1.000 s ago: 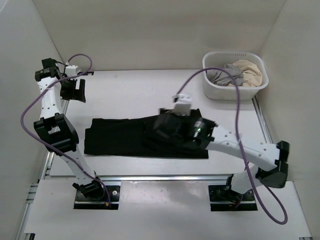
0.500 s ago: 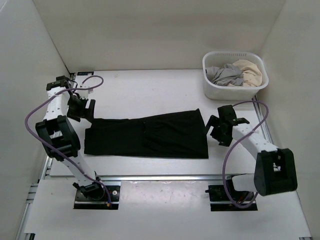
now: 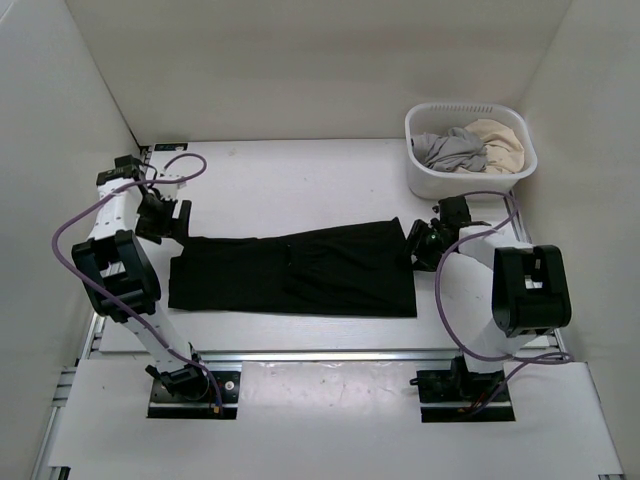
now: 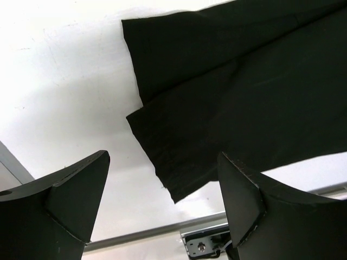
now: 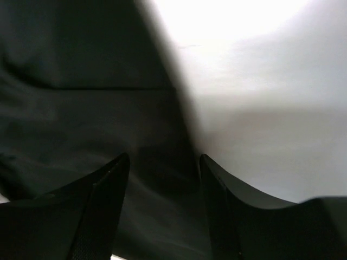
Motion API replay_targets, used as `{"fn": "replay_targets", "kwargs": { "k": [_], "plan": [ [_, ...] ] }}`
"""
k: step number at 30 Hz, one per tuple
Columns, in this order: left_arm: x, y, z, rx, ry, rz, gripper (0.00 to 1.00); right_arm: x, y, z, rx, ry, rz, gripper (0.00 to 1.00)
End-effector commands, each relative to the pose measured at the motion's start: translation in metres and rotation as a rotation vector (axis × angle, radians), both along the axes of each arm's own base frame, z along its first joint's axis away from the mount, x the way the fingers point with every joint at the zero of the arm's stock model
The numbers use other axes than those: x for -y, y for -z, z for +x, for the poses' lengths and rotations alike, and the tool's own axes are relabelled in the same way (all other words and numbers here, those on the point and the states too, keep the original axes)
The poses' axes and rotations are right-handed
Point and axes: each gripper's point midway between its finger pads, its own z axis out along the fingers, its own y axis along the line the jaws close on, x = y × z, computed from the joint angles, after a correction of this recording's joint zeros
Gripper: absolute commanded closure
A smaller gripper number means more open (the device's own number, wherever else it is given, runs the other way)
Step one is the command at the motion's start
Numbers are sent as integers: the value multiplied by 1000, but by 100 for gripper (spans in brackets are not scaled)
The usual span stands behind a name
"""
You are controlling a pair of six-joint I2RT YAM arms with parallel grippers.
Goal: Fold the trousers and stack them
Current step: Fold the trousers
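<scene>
Trousers (image 3: 300, 272) lie flat (legs overlapped) on the table (image 3: 300, 190).

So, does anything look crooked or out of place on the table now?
Only a small thing: at the left end of the trousers, the two leg hems do not line up; in the left wrist view one sits offset from the other. Nothing is spilled or damaged.

The left arm (image 3: 108, 210) and right arm (image 3: 528, 290) are white-linked, black-jointed, trailing purple cables (image 3: 440, 290); right hand (image 5: 164, 157) seems matte black.
</scene>
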Motion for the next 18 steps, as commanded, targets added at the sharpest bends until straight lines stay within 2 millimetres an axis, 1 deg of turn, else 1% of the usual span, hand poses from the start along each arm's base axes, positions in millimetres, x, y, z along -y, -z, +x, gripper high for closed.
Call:
{"fn": "replay_targets", "kwargs": {
  "k": [1,2,3,4,5,6,8,9,11,13,14,15,17,18],
  "plan": [
    [1,5,-1,12,-13,-7,9,-12,44,-44,-173,-104,30,40],
    [0,10,-3,4,-15,3,9,-12,44,-44,-173,-104,30,36],
    [0,12,-3,6,-15,3,9,-13,42,-40,-162,-105,31,36],
    [-2,13,-3,3,-17,12,9,-15,42,-45,-182,-107,31,36],
    [-1,16,-7,-10,-17,8,9,-13,43,-48,-195,-103,18,36],
    [-4,16,-5,0,-26,11,9,-13,43,-50,-204,-103,17,36],
    [-2,18,-7,-5,-24,-3,9,-10,49,-59,-226,-99,6,42],
    [-4,18,-8,-2,-33,-12,9,-9,51,-65,-246,-99,5,56],
    [0,20,-7,-5,-29,-33,9,-2,59,-75,-281,-90,-30,79],
    [0,20,-7,2,-36,-54,9,4,61,-74,-291,-65,-27,100],
    [1,26,-10,-20,-37,-61,9,9,60,-75,-293,-33,-35,100],
    [1,26,-10,-20,-37,-61,9,18,53,-66,-263,16,-33,100],
    [5,35,-16,-49,-36,-80,9,40,48,-66,-268,90,-96,100],
    [6,35,-16,-46,-35,-89,11,57,38,-58,-236,149,-108,100]
  ]
}}
